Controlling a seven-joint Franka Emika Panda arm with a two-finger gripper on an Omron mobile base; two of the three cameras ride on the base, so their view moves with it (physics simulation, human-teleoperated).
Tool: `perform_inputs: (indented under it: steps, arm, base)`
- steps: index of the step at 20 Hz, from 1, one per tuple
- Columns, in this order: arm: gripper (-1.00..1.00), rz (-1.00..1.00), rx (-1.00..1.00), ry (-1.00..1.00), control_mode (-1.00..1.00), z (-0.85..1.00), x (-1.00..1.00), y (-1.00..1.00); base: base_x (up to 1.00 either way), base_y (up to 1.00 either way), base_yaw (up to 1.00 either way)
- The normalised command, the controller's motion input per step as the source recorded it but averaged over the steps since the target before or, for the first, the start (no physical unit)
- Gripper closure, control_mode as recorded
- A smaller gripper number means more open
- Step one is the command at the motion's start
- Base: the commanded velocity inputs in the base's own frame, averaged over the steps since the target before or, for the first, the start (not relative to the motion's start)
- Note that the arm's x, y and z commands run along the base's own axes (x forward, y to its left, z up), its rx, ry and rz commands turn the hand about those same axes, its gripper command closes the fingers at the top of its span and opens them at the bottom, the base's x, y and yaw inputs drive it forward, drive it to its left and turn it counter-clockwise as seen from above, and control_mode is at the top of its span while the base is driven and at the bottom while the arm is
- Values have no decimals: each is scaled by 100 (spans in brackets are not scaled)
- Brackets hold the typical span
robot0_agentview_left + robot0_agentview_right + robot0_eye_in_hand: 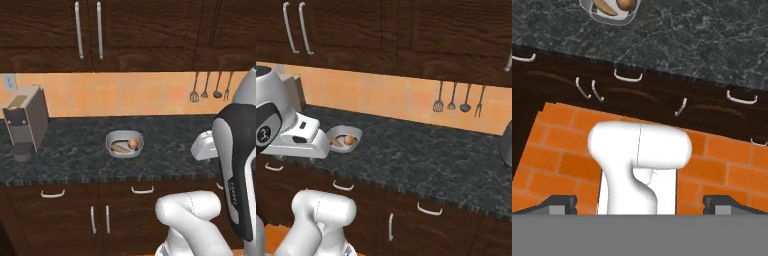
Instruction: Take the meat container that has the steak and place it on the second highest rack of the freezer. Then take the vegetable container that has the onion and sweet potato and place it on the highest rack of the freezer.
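The vegetable container [124, 143] is a pale grey bowl on the dark stone counter [75, 150]. It holds the round orange-brown onion [133, 144] and the tan sweet potato [120, 148]. From the right base view the bowl [344, 137] is partly behind my white hand [303, 136]. In the hand view the bowl [610, 10] sits at the top edge, far from my gripper [640, 202]. The gripper's fingertips [559, 204] stand wide apart, open and holding nothing, and it points down at the floor in front of the cabinets. The meat container, steak and freezer are out of view.
A grey coffee machine [26, 122] stands at the counter's left end. Kitchen utensils [458, 97] hang on the orange tile wall. Dark wall cabinets [100, 30] overhang the counter, and drawers with handles [142, 190] run below it. Orange brick floor [562, 145] lies beneath.
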Motion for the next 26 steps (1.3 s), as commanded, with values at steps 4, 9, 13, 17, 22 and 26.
perform_inputs:
  steps: [4, 9, 13, 17, 22, 26]
  arm:
    - [-100, 0, 0, 0, 100, 0, 0, 0]
    - [-100, 0, 0, 0, 100, 0, 0, 0]
    - [-100, 0, 0, 0, 100, 0, 0, 0]
    - [-100, 0, 0, 0, 100, 0, 0, 0]
    - [-100, 0, 0, 0, 100, 0, 0, 0]
    - [-100, 0, 0, -2, -100, -26, 48, -13]
  base:
    - [25, 68, -37]
    - [51, 68, -19]
    - [49, 14, -11]
    - [36, -1, -19]
    - [41, -1, -14]
    - [10, -1, -1]
